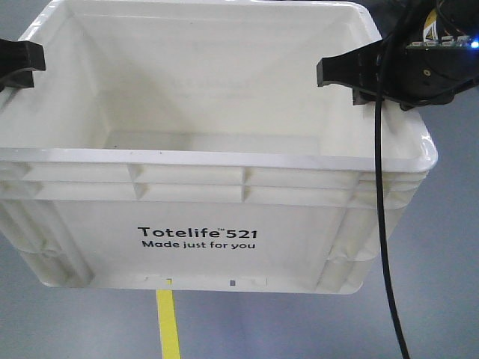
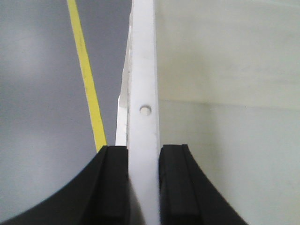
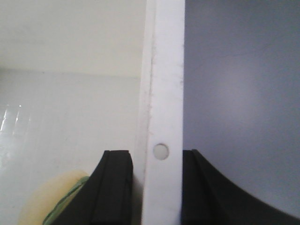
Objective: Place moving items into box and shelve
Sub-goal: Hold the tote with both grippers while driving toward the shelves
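The box (image 1: 224, 158) is a large white tote printed "Totelife 521", and it fills the front view. My left gripper (image 1: 19, 63) is shut on its left rim. The left wrist view shows that gripper (image 2: 143, 150) with both black pads pressed on the rim (image 2: 143, 70). My right gripper (image 1: 352, 75) is shut on the right rim, and in the right wrist view this gripper (image 3: 157, 154) clamps the rim (image 3: 164, 70) from both sides. One moving item, a pale yellow plush fruit with a green stem (image 3: 51, 201), lies inside on the box floor, partly hidden by my inner finger.
Grey floor surrounds the box. A yellow tape line (image 1: 168, 321) runs on the floor under its front edge and shows as the yellow line (image 2: 86, 79) in the left wrist view. A black cable (image 1: 385, 224) hangs in front of the box's right end.
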